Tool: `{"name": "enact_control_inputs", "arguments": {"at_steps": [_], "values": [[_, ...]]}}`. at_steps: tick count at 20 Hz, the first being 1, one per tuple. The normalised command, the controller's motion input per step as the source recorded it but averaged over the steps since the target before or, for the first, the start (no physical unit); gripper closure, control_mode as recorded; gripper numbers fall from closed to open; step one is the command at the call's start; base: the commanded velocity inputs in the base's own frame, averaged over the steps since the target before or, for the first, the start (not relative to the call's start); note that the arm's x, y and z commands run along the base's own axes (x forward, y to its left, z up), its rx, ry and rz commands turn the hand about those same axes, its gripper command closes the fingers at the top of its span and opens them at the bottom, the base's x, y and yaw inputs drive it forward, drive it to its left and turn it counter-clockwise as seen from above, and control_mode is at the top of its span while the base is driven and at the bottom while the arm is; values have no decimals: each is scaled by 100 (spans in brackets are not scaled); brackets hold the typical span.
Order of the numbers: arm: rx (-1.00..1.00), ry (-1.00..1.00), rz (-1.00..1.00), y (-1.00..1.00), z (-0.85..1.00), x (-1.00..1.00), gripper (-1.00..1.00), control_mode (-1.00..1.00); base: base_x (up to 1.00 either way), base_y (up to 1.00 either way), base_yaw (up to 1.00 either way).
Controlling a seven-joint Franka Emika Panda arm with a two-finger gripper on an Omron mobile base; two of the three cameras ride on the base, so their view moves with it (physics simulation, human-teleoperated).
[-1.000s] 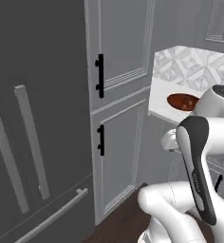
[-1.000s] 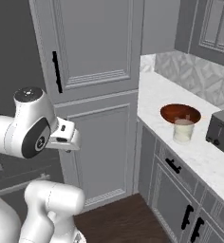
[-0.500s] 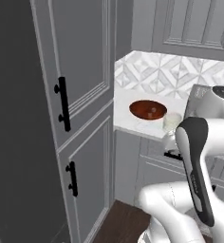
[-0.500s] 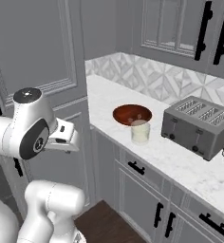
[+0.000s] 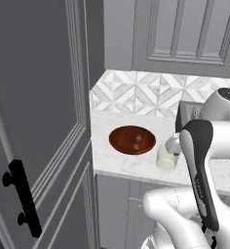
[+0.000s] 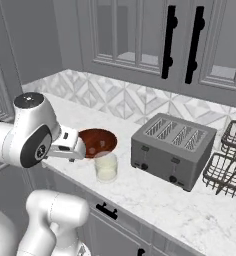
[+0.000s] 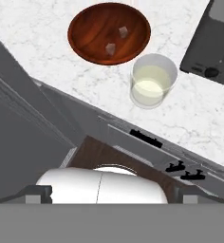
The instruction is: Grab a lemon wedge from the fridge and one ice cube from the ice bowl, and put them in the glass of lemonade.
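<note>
The reddish-brown ice bowl (image 7: 85, 28) sits on the white marble counter, also in both base views (image 5: 122, 141) (image 6: 92, 137). Two pale ice cubes (image 7: 123, 31) (image 7: 110, 48) lie inside it. Right beside it stands the glass of lemonade (image 7: 153, 80) (image 5: 165, 159) (image 6: 106, 167), a clear tumbler with pale yellow liquid. My gripper (image 6: 79, 150) (image 5: 171, 144) hangs open and holds nothing, at the counter's front edge, just short of bowl and glass. The hand looks down on both from above. The lemon wedge and the fridge are out of view.
A grey toaster (image 6: 172, 150) (image 7: 213, 38) stands right of the glass. A black wire dish rack (image 6: 230, 160) is further right. Upper cabinets with black handles (image 6: 170, 40) hang above. A tall panelled cabinet (image 5: 44, 121) bounds the counter's left end; drawer fronts lie below.
The whole picture has shifted: the base has driven right, past the fridge and tall cabinet, so counter, bowl, glass and toaster now sit close in front. The arm's pose and open gripper are unchanged.
</note>
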Motion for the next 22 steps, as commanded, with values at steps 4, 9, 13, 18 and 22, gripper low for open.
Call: {"name": "enact_control_inputs", "arguments": {"at_steps": [4, 9, 13, 18, 22], "values": [[0, 0, 0, 0, 0, 0, -100, 100, 100, 20, -33], [0, -2, -2, 8, -6, 11, -100, -100, 53, 26, -11], [0, -5, -7, 47, -40, 58, -100, -100, 0, 0, 0], [0, 0, -1, 40, -41, 43, -100, -100, 0, 0, 0], [0, 0, 0, 4, -8, 42, -100, -100, 0, 0, 0]]}}
